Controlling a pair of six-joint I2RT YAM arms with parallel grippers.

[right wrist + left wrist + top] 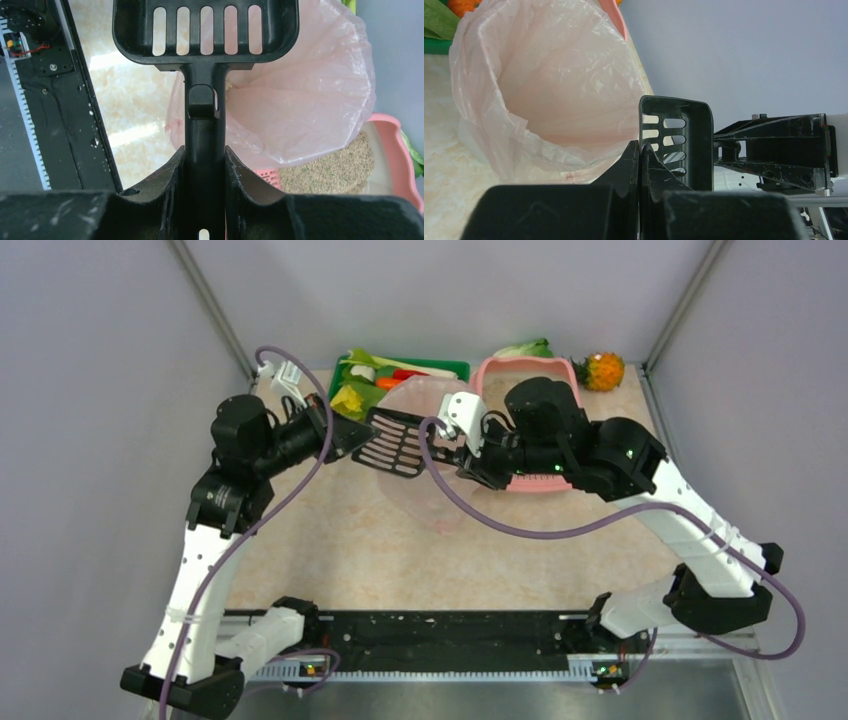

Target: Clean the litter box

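left fingers (624, 167) pressed together at scoop (395, 445) head | right fingers (165, 185) pinched its handle, scoop lying left-right over bin (549, 75) | litter box (487, 375) far right, nearest right fingers

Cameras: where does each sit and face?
Top external: above, behind the bases, looking down at the table; left arm and right arm show.
Left wrist: on the left arm, looks past its shut jaws at bin and scoop.
Right wrist: on the right arm, looks along jaws clamped on the scoop toward bin and litter box.
Shared: scoop and bin.
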